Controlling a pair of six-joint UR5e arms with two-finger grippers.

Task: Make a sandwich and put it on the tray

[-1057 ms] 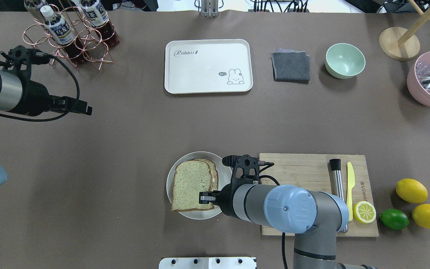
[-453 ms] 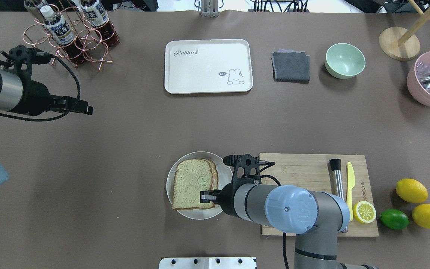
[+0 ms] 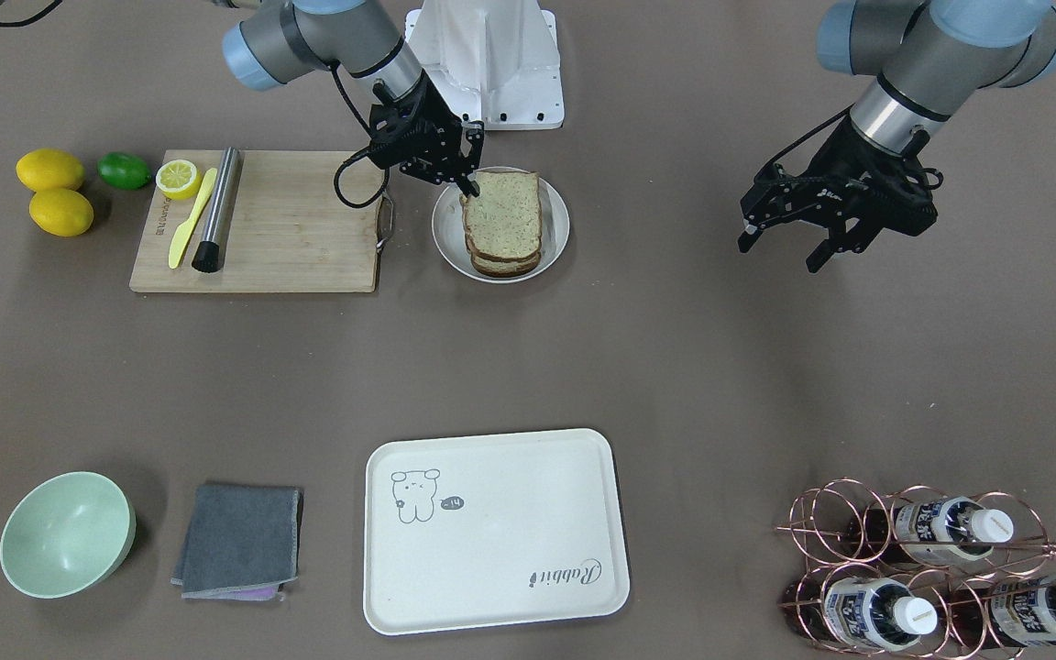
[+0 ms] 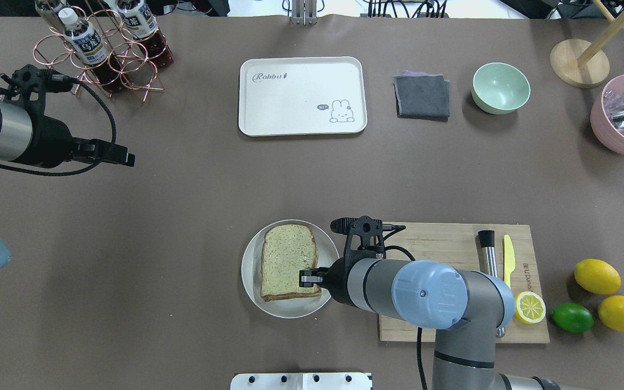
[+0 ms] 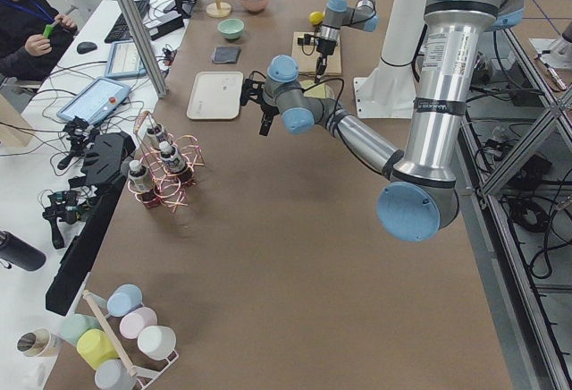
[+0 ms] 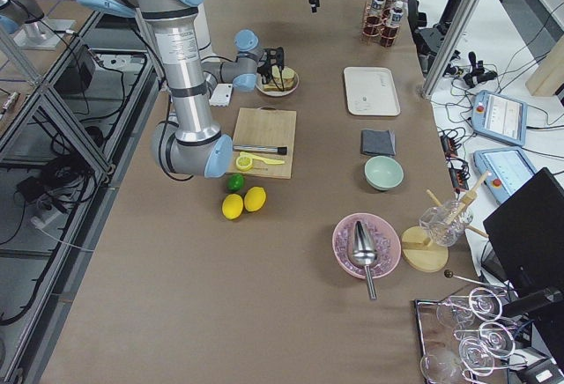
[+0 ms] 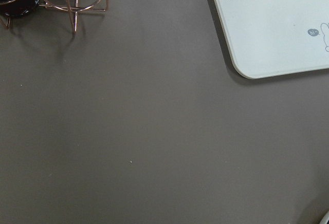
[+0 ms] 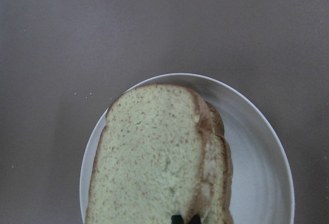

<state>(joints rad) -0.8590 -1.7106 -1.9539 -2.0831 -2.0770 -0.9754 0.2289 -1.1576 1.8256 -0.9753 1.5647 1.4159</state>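
The sandwich (image 4: 288, 261) lies stacked on a round white plate (image 4: 251, 276) at the table's near middle; its speckled top slice (image 8: 154, 162) covers the layers below, and the egg is hidden. My right gripper (image 4: 307, 279) is at the sandwich's near right corner, its fingertips (image 8: 178, 218) close together on the top slice's edge. It also shows in the front view (image 3: 468, 188). My left gripper (image 3: 777, 255) hangs open and empty over bare table at the left. The cream tray (image 4: 290, 103) lies empty at the far middle.
A wooden cutting board (image 4: 436, 254) with a muddler, a yellow knife and a half lemon lies right of the plate. Lemons and a lime (image 4: 572, 317) lie beyond it. A grey cloth (image 4: 422, 96), a green bowl (image 4: 500, 88) and a bottle rack (image 4: 101, 49) stand at the back.
My right gripper has shifted right and slightly farther with the top slice, which was skewed to the left and now sits squarely over the lower layers. The left arm has not moved.
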